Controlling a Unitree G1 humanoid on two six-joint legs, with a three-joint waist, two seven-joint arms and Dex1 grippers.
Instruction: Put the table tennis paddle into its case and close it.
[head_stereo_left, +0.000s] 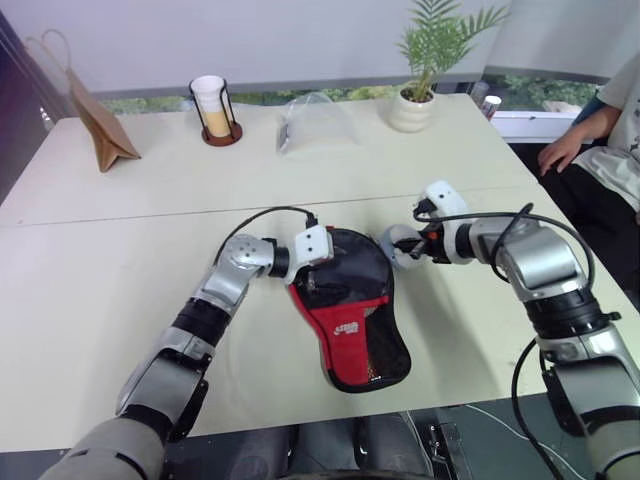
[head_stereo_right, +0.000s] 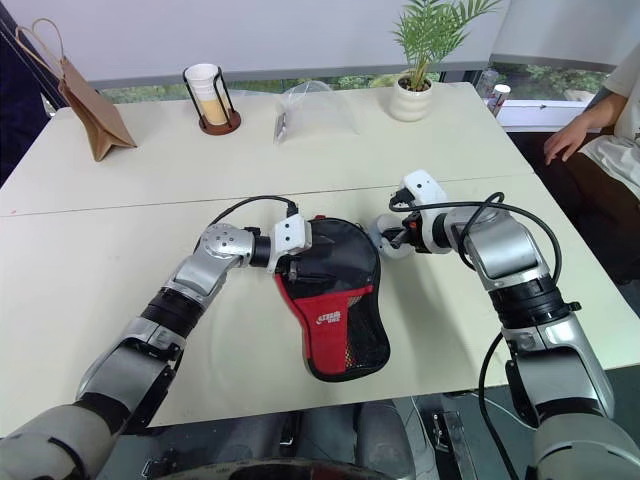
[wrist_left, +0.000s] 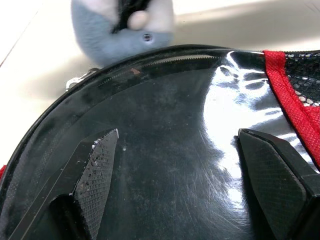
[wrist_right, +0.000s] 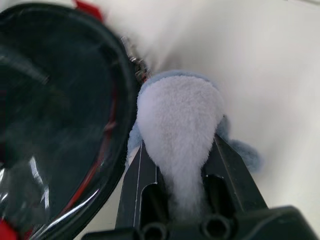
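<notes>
The case (head_stereo_left: 350, 310), a black and red fabric pouch with a mesh patch and a white logo, lies flat near the table's front edge, round end away from me. My left gripper (wrist_left: 175, 145) is open, its fingers (wrist_left: 97, 170) spread over the glossy black round end. At the case's far right rim sits a round grey plush toy (head_stereo_left: 400, 243), next to the zipper pull (wrist_right: 135, 60). My right gripper (wrist_right: 180, 142) is shut on this toy (wrist_right: 177, 120). The table tennis paddle is hidden.
A brown paper bag (head_stereo_left: 100, 135), a cup in a wire holder (head_stereo_left: 213, 110), a clear plastic bag (head_stereo_left: 315, 122) and a potted plant (head_stereo_left: 420, 95) stand along the far side. A person's hand (head_stereo_left: 560, 155) rests at the right edge.
</notes>
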